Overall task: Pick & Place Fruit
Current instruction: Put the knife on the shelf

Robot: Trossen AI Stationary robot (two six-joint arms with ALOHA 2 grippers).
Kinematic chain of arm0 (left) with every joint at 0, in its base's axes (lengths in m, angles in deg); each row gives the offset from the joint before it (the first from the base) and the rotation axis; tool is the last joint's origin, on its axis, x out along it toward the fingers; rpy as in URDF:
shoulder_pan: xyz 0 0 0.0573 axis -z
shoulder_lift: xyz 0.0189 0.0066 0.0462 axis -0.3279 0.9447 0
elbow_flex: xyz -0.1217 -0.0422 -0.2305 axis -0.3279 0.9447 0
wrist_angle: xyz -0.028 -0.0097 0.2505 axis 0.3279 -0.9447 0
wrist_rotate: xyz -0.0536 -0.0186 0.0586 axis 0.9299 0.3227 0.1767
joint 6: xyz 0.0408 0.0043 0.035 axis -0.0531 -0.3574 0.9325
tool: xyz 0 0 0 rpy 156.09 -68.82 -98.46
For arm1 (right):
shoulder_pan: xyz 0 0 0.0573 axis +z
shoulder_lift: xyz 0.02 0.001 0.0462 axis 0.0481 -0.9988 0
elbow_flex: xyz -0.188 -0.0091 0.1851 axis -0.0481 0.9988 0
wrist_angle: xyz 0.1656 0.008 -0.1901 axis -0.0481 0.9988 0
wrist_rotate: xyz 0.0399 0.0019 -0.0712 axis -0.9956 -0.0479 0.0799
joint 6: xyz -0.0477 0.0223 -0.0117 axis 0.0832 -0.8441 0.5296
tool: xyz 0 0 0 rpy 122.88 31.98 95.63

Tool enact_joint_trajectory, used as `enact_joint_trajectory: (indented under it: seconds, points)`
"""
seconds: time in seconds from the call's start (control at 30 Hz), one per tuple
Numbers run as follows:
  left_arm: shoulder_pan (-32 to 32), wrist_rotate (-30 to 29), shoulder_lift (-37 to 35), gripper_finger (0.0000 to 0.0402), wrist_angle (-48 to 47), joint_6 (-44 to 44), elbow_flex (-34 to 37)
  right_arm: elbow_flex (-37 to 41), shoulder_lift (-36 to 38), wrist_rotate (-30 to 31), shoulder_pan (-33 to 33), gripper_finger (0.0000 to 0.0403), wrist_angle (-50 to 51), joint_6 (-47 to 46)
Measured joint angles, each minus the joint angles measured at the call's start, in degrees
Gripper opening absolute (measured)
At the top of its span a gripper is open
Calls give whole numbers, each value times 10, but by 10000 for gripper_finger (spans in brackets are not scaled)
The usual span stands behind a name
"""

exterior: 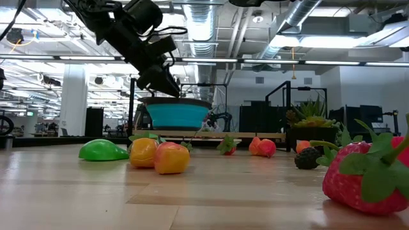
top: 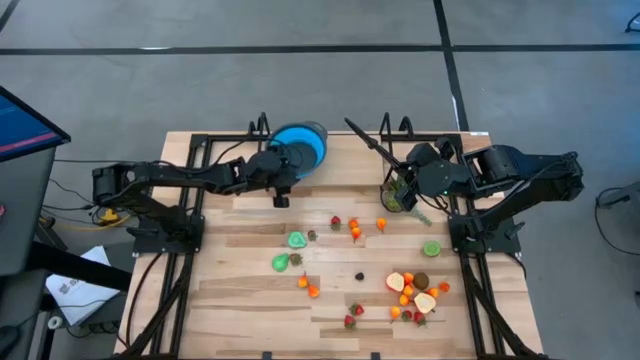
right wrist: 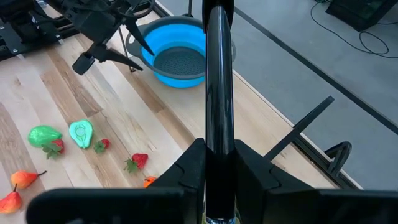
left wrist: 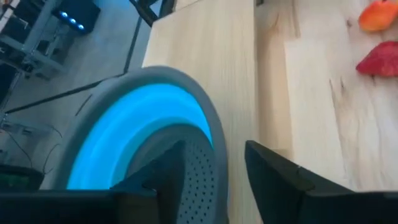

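Noting the fruit spread over the middle and front of the bench (top: 240, 300), none of it seen inside the blue bowl (top: 305, 140) from above. Counted from the high view: three green pieces, being two mid-bench (top: 297, 239) (top: 281, 262) and one lime (top: 431, 248) toward the right edge; two peach halves (top: 396, 283) (top: 425, 302); one brown kiwi (top: 421, 280); one dark berry (top: 360, 276). Strawberries (top: 336, 222) and orange pieces (top: 382, 223) several each, too small to count reliably. Densest cluster at front right, with the scatter running from the centre toward that corner. One bowl, at the back edge. Left end effector (top: 287, 163) found at the bowl's rim, fingers apart and empty, with all fruit lying forward of it toward the bench front; nearest pieces judged to be the mid-bench greens and the strawberry beside them. Right end effector (top: 398, 188) found at back right, clamped on a black rod (top: 365, 140), with a spiky green plant-like thing (top: 403, 198) below it. Right arm nearer the front-right cluster but occupied; left arm judged the free one for the next pick, which calls for a reach forward and slightly inward.
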Motion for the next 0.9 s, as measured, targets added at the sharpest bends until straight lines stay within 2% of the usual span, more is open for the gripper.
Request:
enact_joint_trajectory:
  seconds: [0.17, 0.37, 0.67, 0.77, 0.9]
  points:
    - [8, 0, -21, 202, 15, -26, 0, 0, 0, 0, 0, 48, 0, 0]
    - [11, 1, -91, 211, 17, -98, 0, 0, 0, 0, 0, 48, -6, 0]
    - [11, 0, -216, 192, 18, -238, 11, 0, -30, 1, 0, 48, -34, 4]
    - [11, 6, -251, 180, 19, -242, 30, 1, -56, 0, 3, 48, -40, -1]
    - [11, 45, -304, 158, 18, -252, 62, 1, -89, 0, 12, 48, -61, -23]
